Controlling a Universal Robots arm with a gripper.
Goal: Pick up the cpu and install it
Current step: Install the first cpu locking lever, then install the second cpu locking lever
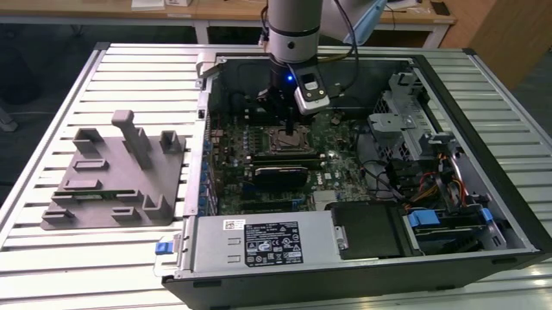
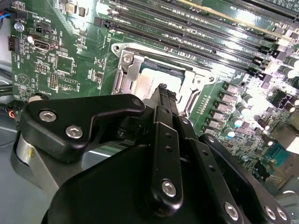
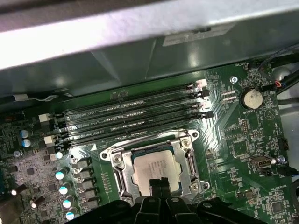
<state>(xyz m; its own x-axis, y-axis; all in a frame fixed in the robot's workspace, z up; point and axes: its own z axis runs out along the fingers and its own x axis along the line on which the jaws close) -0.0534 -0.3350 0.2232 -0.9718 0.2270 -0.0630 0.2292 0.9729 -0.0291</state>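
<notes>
The cpu point(image 3: 154, 167), a flat silver-grey square, lies level inside the metal-framed motherboard socket point(image 3: 188, 161). In the second wrist view the cpu point(image 2: 142, 86) shows as a bright plate in the socket frame point(image 2: 125, 70), partly hidden behind the black fingers. My gripper point(image 3: 159, 183) stands straight over the plate's edge with its two fingers pressed together and nothing between them. The tips point(image 2: 163, 89) are at or just above the plate; I cannot tell whether they touch it. In the exterior view the gripper point(image 1: 291, 126) reaches down into the open computer case above the socket point(image 1: 287, 139).
Several long memory slots point(image 3: 131, 116) run beside the socket. Capacitors point(image 3: 63, 186) stand on its other side. The case holds a power supply point(image 1: 258, 242), a drive cage point(image 1: 405, 123) and loose cables point(image 1: 431, 190). A grey fixture tray point(image 1: 112, 177) lies outside the case at the exterior view's left.
</notes>
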